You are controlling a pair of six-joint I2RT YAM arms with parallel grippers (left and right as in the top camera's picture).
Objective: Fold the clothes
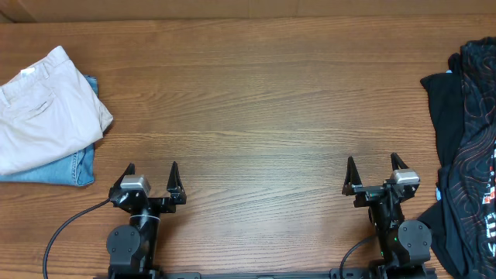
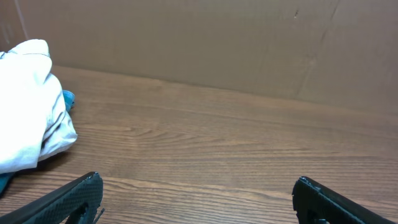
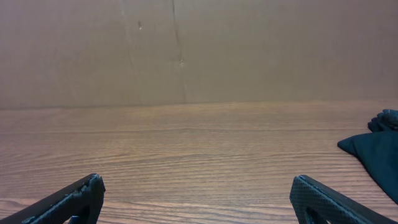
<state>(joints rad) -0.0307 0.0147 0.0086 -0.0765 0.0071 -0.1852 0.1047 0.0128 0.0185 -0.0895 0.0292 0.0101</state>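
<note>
Black jersey — crumpled, far right

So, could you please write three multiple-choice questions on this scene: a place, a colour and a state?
1. Where is the patterned jersey? A) robot's left B) centre C) robot's right
2. What colour garment lies under the beige trousers? A) red B) blue C) green
3. How are the left gripper and right gripper? A) both open B) both shut C) one shut
Answers: 1 C, it lies beside the right gripper at the table edge; 2 B, jeans show beneath; 3 A, both spread wide, holding nothing.
</note>
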